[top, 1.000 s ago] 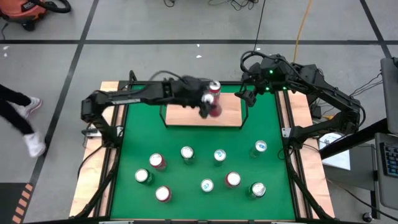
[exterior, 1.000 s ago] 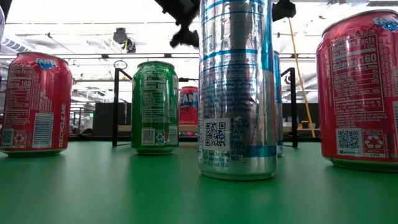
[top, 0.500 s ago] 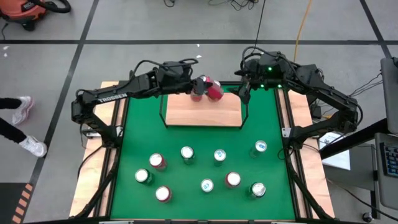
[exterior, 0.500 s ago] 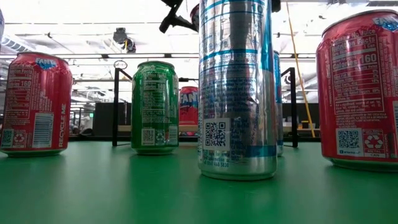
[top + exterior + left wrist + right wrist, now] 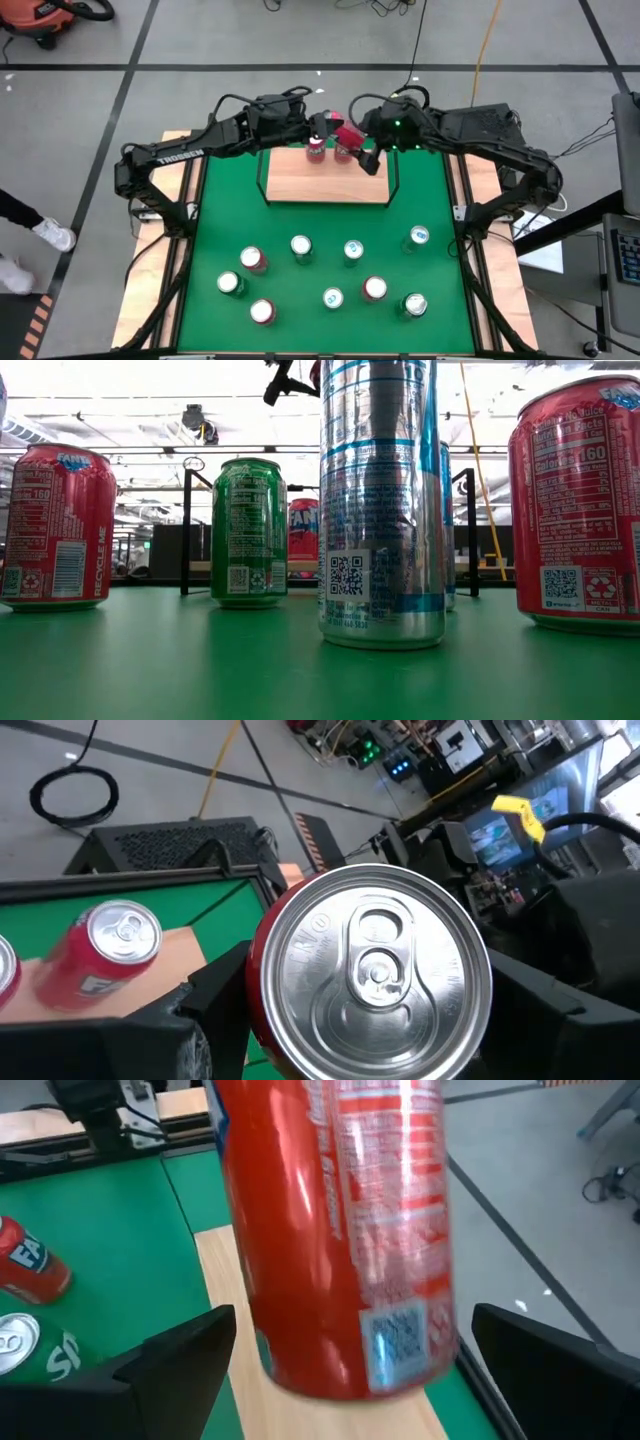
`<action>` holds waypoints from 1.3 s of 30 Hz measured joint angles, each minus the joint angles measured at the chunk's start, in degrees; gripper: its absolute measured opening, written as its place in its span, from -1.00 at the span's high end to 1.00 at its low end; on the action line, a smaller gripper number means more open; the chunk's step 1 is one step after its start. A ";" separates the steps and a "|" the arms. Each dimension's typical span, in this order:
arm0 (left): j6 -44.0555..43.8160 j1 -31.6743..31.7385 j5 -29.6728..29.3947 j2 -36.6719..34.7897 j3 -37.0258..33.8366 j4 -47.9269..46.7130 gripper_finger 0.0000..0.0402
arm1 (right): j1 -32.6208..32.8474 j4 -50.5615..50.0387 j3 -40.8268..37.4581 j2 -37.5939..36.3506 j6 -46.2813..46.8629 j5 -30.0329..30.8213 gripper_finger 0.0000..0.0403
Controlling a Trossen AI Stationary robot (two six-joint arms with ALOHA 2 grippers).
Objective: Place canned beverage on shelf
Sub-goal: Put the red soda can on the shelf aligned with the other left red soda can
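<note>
Nine cans point(image 5: 333, 297) stand on the near half of the green mat point(image 5: 215, 240). Farther back sits the shelf point(image 5: 300, 182), light-wood board with black rails, two red cans point(image 5: 316, 149) standing at its far edge. Above the shelf's far side the left gripper point(image 5: 330, 130) pinches a red beverage can point(image 5: 348, 138) held on its side. The right gripper point(image 5: 362, 152) sits just right of it, jaws spread wide around the can body point(image 5: 340, 1230), not touching.
</note>
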 joint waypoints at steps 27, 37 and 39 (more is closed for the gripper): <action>-0.53 0.02 1.27 0.13 -0.02 -1.70 -0.49 | 0.04 3.95 0.02 2.71 0.52 -0.25 -0.45; -0.01 0.09 5.21 -0.32 -0.02 -0.80 -0.89 | -0.09 3.47 0.00 1.79 6.15 -6.41 -0.46; 1.17 0.04 6.13 -0.72 -0.02 -0.81 -0.90 | -0.22 3.72 0.02 1.57 8.28 -8.86 -0.46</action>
